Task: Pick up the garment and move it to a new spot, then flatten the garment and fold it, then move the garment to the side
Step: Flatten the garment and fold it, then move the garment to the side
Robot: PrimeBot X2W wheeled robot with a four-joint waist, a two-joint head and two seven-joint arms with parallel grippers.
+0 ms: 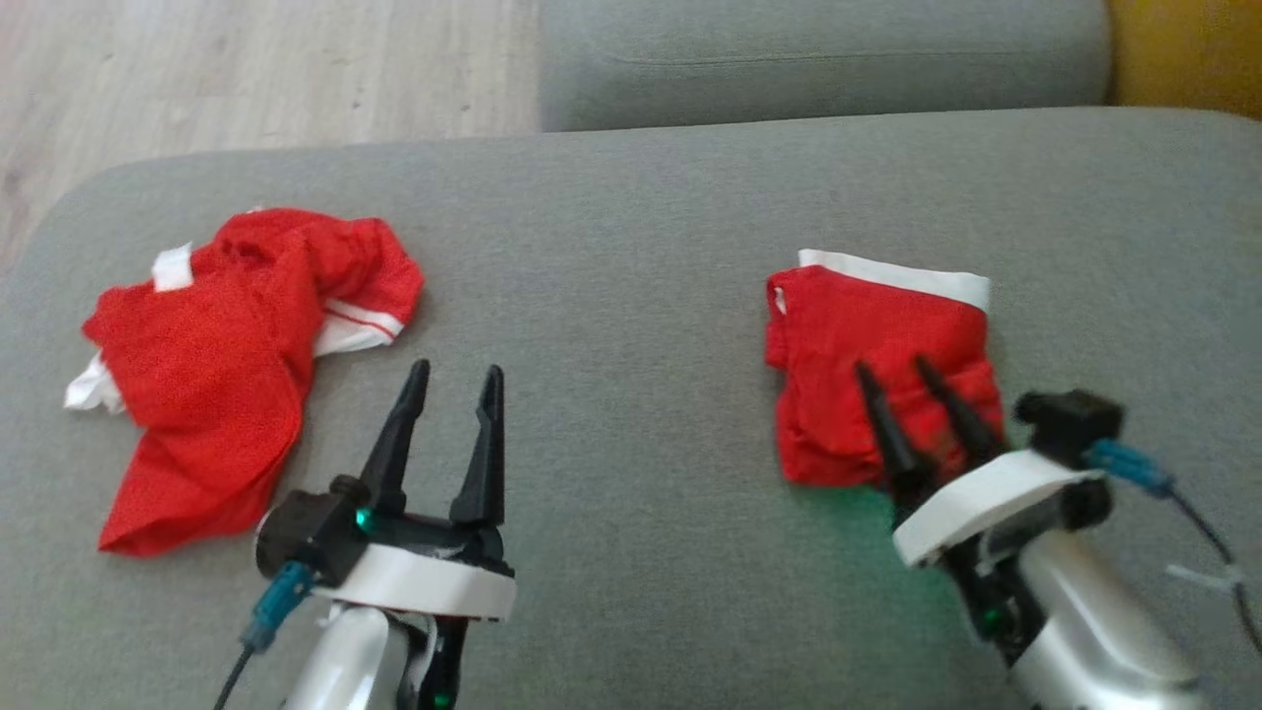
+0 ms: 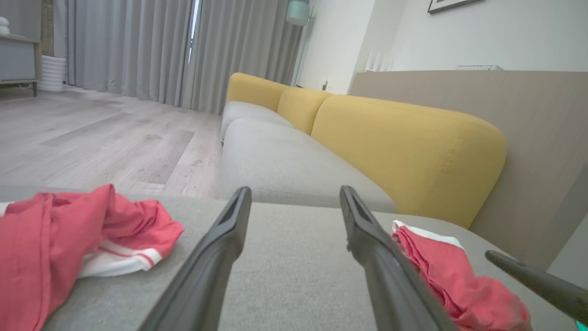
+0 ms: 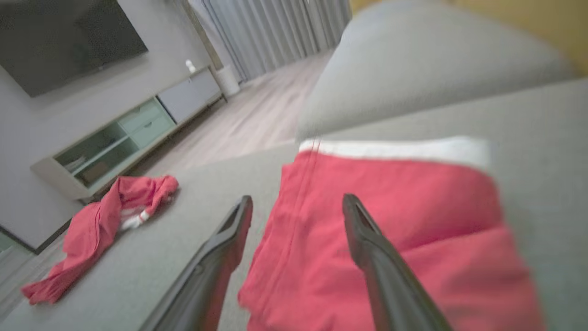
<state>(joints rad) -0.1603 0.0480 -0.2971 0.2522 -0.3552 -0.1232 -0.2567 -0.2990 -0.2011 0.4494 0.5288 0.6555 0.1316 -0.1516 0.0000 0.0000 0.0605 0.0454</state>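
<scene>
A folded red garment (image 1: 877,365) with a white band along its far edge lies flat on the right side of the grey sofa seat (image 1: 631,296); it shows again in the right wrist view (image 3: 413,220) and in the left wrist view (image 2: 450,276). My right gripper (image 1: 895,367) hovers over its near half, open, with nothing between its fingers (image 3: 297,201). A crumpled red and white garment (image 1: 227,355) lies at the left (image 2: 55,248) (image 3: 101,225). My left gripper (image 1: 457,371) stands open and empty just right of that heap (image 2: 295,191).
A second grey seat cushion (image 1: 818,49) sits beyond the one I work on, with yellow backrests (image 2: 404,151) to the right. Wooden floor (image 1: 246,69) lies past the seat's left and far edge. A TV cabinet (image 3: 133,138) stands across the room.
</scene>
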